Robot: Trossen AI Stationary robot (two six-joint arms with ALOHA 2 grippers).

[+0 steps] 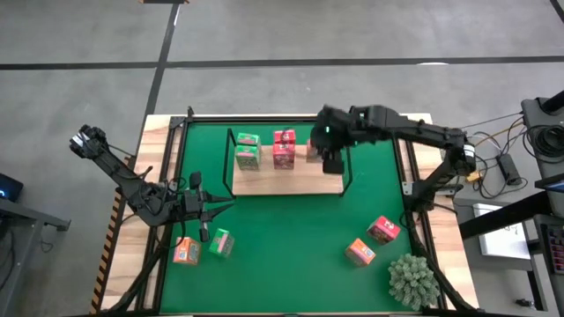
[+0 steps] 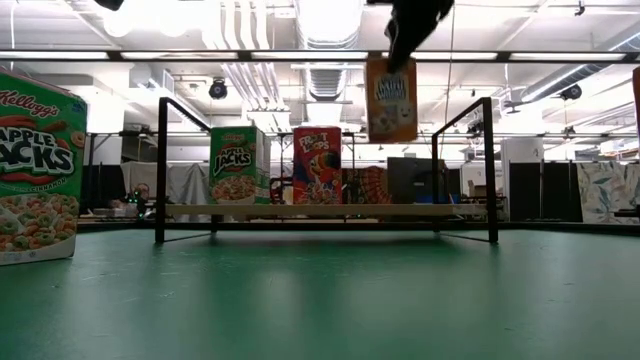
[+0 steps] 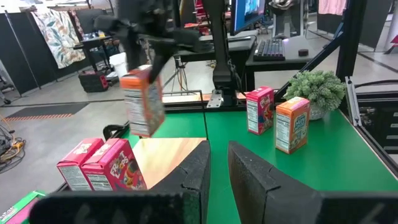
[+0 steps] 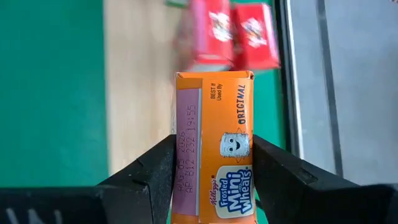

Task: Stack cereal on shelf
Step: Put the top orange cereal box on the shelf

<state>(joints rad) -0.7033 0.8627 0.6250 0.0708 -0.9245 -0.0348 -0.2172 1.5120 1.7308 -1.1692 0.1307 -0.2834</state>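
Orange Frosted Mini-Wheats toy cereal box [image 4: 213, 155] is pinched between the two dark fingers [image 4: 150, 174] of the right gripper [image 4: 213, 180], so that hand is closed on the box, one finger on each broad face. In the low view the orange box [image 2: 391, 97] is seen hanging clear above the flat light-wood shelf board [image 2: 330, 211] with its thin black wire frame, near the frame's right end, gripped from the top. Already standing on the board are green Apple Jacks boxes [image 2: 238, 165] and, just beside them, pink-red Froot Loops boxes [image 2: 316, 165]. From above, the right gripper [image 1: 332, 151] is placed over the shelf's right part, next to the pink-red boxes [image 1: 284, 148]. Another pink-red box [image 1: 382, 230] and orange box [image 1: 359, 252] are left on the green mat [image 1: 291, 255], near the spiky grey-green plant [image 1: 412, 280]. The left gripper [image 1: 211, 210] is parked high over the mat's left side, fingers nearly together and holding nothing, with a green box [image 1: 221, 242] and an orange box [image 1: 185, 251] close by.
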